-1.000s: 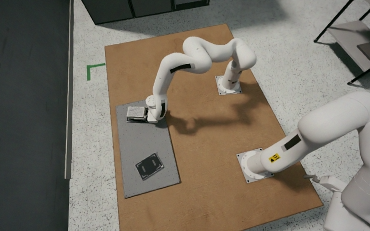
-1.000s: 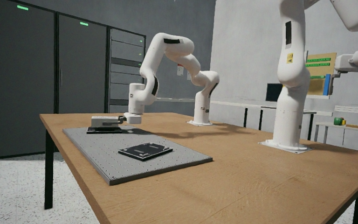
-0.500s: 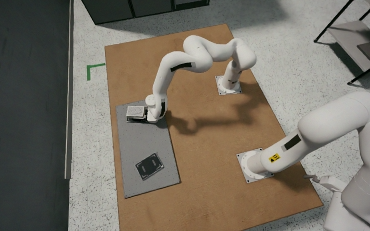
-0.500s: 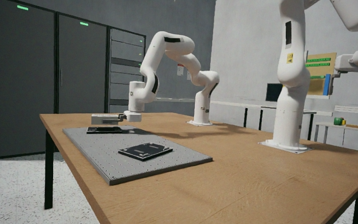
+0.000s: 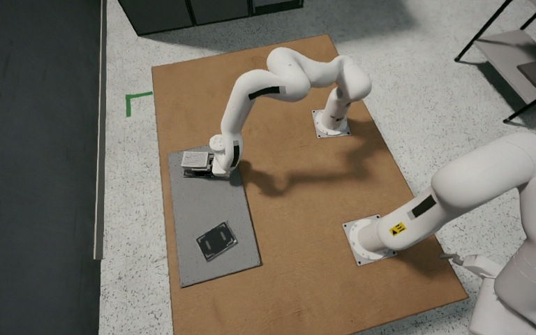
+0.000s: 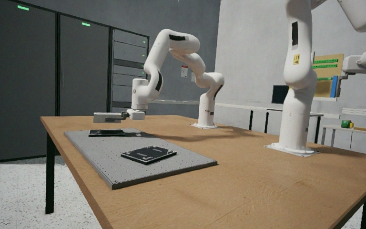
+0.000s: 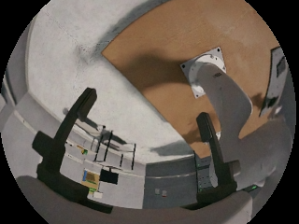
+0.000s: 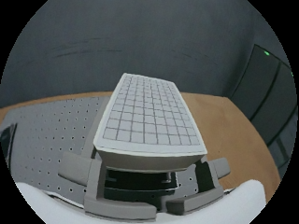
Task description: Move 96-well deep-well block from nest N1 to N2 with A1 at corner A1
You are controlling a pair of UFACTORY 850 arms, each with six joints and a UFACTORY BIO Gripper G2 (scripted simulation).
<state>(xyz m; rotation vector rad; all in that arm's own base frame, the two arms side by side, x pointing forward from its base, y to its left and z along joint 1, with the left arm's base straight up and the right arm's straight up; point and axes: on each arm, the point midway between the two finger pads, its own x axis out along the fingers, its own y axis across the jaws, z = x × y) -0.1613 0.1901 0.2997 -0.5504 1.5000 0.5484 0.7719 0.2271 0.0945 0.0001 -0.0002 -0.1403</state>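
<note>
Clamped in the right pincer (image 5: 203,162) (image 6: 110,118) (image 8: 150,161) above nest N1 (image 5: 192,174) (image 6: 106,133) (image 8: 140,181), the deep-well block (image 5: 195,158) (image 6: 100,116) (image 8: 149,114) seems stiff, light, perhaps slick, best gripped squarely by its long sides, though pad contact is hard to see.

Block held above nest N1, with nest N2 across the board

The right gripper (image 5: 196,160) (image 6: 107,119) (image 8: 150,161) holds the deep-well block (image 5: 195,159) (image 6: 104,116) (image 8: 150,112) over nest N1 (image 5: 197,174) (image 6: 106,133); nest N2 (image 5: 216,241) (image 6: 148,154) sits apart on the same breadboard (image 5: 209,205) (image 6: 107,159), which rests on the table (image 5: 300,220) (image 6: 229,189) before the arms.
</note>
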